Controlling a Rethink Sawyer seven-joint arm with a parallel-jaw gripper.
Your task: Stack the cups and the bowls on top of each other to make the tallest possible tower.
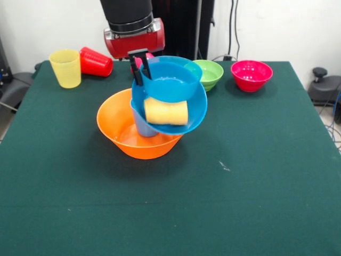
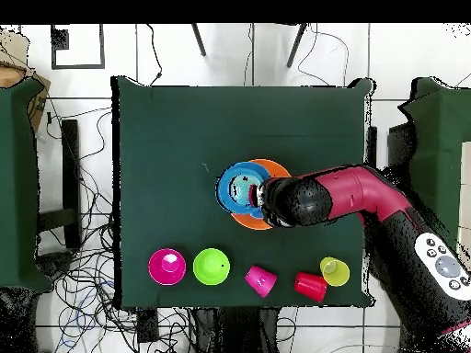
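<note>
A: Where is the tower?

B: Inside the large orange bowl: light blue cup, tilted large blue bowl, pale yellow cup lying sideways, small blue bowl above.

A: And the gripper?

B: Pinching the small blue bowl's rim. I'd level it before letting go.

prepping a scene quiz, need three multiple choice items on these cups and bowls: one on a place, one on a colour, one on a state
1. Where does the light blue cup stand?
A. inside the large orange bowl
B. beside the green bowl
C. on the bare table

2. What colour is the cup lying in the large blue bowl?
A. pink
B. pale yellow
C. red

3. How is the red cup posed?
A. upright
B. upside down
C. on its side

Key: A, it rises from that bowl; B, the pale yellow cup rests there; C, it lies beside the upright yellow cup.
</note>
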